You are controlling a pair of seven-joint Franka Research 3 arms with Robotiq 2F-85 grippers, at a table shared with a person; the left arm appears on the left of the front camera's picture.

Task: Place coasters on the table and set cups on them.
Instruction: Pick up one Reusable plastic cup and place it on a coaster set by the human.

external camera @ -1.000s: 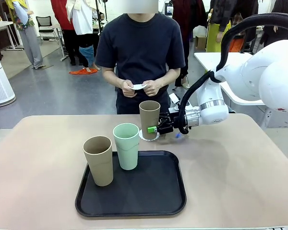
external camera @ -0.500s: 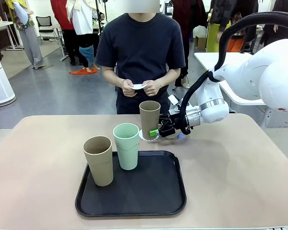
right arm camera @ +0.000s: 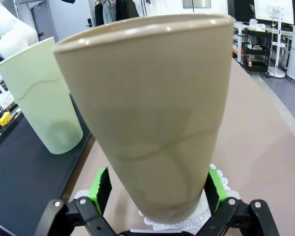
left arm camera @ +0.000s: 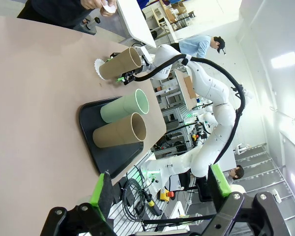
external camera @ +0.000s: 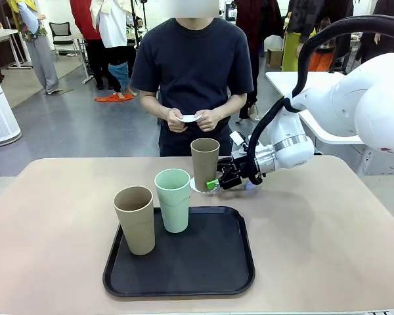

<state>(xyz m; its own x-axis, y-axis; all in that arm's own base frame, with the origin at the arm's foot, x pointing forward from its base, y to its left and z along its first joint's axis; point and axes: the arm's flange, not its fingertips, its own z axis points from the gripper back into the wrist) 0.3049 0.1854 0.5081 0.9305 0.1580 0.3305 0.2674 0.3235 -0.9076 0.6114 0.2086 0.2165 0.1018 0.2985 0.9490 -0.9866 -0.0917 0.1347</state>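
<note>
Two fingers of the left pincer [left arm camera: 160,184] stand spread, nothing between them. On the black tray [external camera: 203,262] a tan cup [external camera: 134,220] stands upright, with the mint cup [external camera: 173,200] just beside it to the right. Beyond the tray's far edge, a second tan cup [external camera: 204,164] stands on a scalloped coaster [right arm camera: 187,223] on the tabletop [external camera: 315,230]. The right pincer [external camera: 209,183] is spread, with a green pad on either side of that cup's base. The person's hands [external camera: 210,121] hold a white disc [external camera: 190,118].

The right hand [external camera: 218,182] hung open-jawed beside the far tan cup [external camera: 204,163], which stood on a coaster [external camera: 196,188]. The green cup [external camera: 174,200] and near tan cup [external camera: 134,220] stood on the black tray [external camera: 203,275].
</note>
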